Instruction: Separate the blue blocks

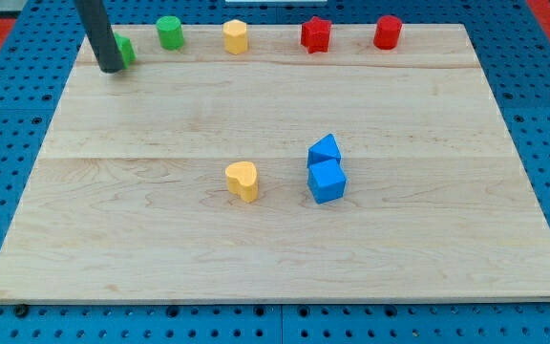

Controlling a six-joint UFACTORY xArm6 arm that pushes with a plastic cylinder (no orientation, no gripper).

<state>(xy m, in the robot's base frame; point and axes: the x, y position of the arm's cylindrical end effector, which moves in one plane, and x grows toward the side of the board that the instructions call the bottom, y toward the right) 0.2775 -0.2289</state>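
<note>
Two blue blocks touch each other right of the board's middle: a blue triangular block (pixel 324 149) above and a blue cube (pixel 327 182) below it. My tip (pixel 110 69) is at the view's top left, far from both blue blocks. The dark rod stands just in front of a green block (pixel 126 49) and hides part of it.
A yellow heart block (pixel 243 180) lies left of the blue cube. Along the top edge stand a green cylinder (pixel 169 32), a yellow block (pixel 236 36), a red star block (pixel 315 34) and a red cylinder (pixel 387 32). The wooden board (pixel 160 248) sits on a blue pegboard.
</note>
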